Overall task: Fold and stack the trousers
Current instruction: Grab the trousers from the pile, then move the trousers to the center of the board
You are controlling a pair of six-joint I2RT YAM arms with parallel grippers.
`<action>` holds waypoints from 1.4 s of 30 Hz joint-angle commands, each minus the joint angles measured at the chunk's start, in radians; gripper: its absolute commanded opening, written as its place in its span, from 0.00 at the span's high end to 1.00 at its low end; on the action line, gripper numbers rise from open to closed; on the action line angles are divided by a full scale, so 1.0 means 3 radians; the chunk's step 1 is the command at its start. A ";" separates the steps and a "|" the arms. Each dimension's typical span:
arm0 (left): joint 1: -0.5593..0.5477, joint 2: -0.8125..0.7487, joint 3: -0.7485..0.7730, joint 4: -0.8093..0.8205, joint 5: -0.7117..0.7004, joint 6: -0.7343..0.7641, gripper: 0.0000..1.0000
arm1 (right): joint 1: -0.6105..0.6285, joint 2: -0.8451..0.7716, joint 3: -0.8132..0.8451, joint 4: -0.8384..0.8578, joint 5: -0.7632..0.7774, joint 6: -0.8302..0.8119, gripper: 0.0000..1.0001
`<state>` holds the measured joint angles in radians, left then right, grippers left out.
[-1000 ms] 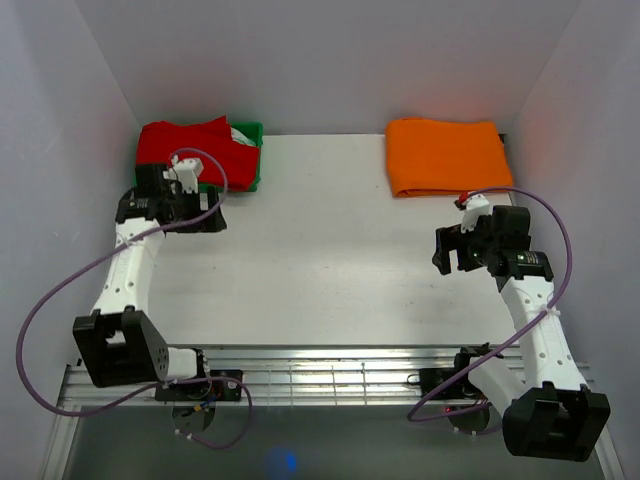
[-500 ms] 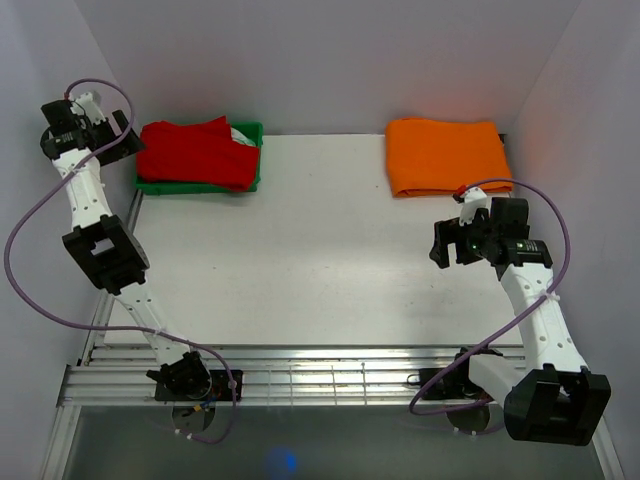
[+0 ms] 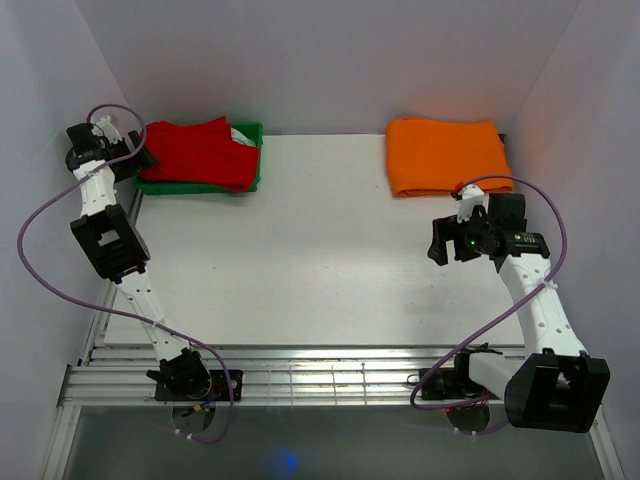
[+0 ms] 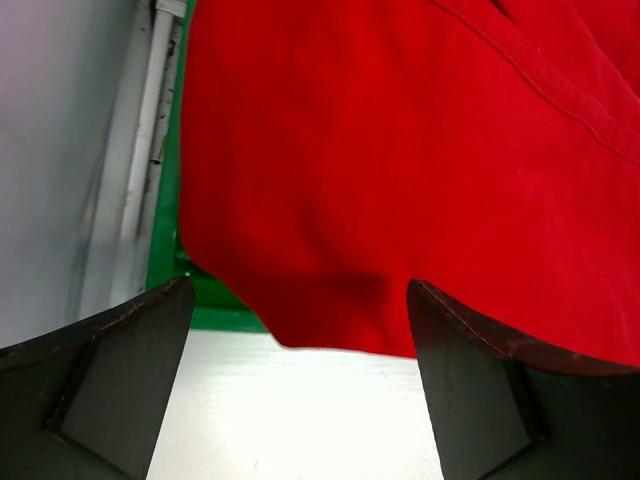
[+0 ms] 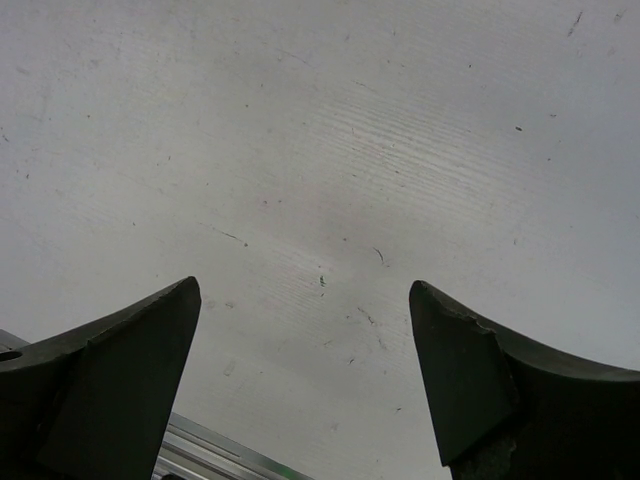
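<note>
On my far left the left gripper [image 3: 138,165] hovers with its jaws spread wide and nothing between them, just beside the left edge of the bright red soft cloth trousers [image 3: 200,152]. They lie bunched in a shallow green plastic bin [image 3: 255,160] at the back-left corner of the white tabletop [image 3: 320,260] — cloth drooping over its rim. A folded plain orange cloth [image 3: 445,155] lies back-right. Near it my right gripper [image 3: 440,245] hangs over bare table — fingers apart, empty.
</note>
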<state>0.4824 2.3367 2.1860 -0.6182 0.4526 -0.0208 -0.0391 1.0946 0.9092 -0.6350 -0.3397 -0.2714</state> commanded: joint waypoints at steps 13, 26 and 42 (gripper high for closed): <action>-0.0018 0.0168 -0.0255 0.1098 0.1150 -0.0917 0.40 | 0.0003 0.0017 0.0216 -0.0057 0.0028 -0.0072 0.10; -0.0018 -0.0880 -0.0307 0.2212 0.1748 -0.1653 1.00 | 0.0003 -0.0075 0.0257 -0.0021 0.0074 -0.0143 0.10; -0.0018 -0.2127 -0.0025 0.2464 0.1748 -0.1935 1.00 | 0.0003 -0.0034 0.0421 -0.0026 -0.0136 -0.0067 0.10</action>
<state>0.4717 1.8626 2.1906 0.0353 0.9714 -0.5884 -0.0391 1.0946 0.9859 -0.6502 -0.3519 -0.2962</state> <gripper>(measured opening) 0.058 0.903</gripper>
